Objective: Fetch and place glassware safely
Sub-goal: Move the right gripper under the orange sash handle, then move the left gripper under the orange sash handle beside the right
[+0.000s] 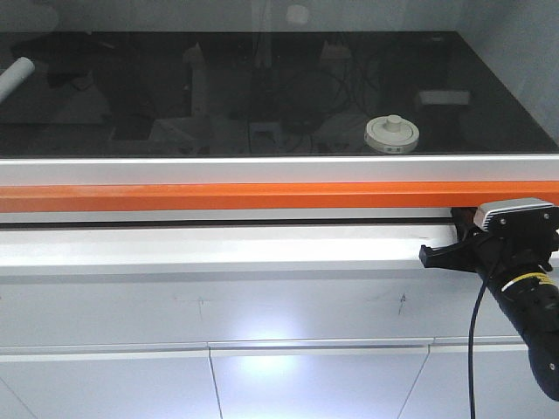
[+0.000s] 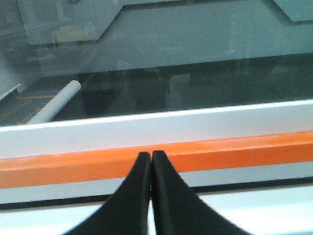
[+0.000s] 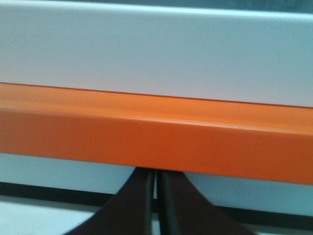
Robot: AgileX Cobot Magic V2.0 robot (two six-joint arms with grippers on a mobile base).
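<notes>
1. The jar [image 1: 391, 133] shows mostly as a round cream-white lid [image 1: 390, 131] with a small knob in the centre and tiny dark marks on the rim nearest the camera.
2. It stands upright on the dark surface [image 1: 489, 122] inside the cabinet. It is right of centre, near the front edge and behind the glass pane [image 1: 131, 96].
3. The clear body under the lid can hardly be made out. Reflections on the pane blur most of the interior.
4. Neither wrist view shows the jar.
5. The left gripper [image 2: 150, 155] has its black fingers pressed together, holding nothing, and points at the orange bar [image 1: 218, 195]. It is not visible in the front view.
6. The right gripper [image 3: 155, 171] has its fingers almost together, with only a sliver of light between them and nothing in them. The tips run up under the orange bar, so they cannot be seen.
7. In the front view the right gripper [image 1: 437, 255] sits at the right end of the white ledge [image 1: 218, 249], just below the bar. A black cable [image 1: 472, 349] hangs from the arm.
8. A white tube [image 1: 12, 77] lies tilted at the far left, well apart from the jar, and a small white block [image 1: 444, 97] rests behind the jar.
9. The pane, its pale frame [image 1: 262, 168] and the orange bar stand between both grippers and the jar.
</notes>
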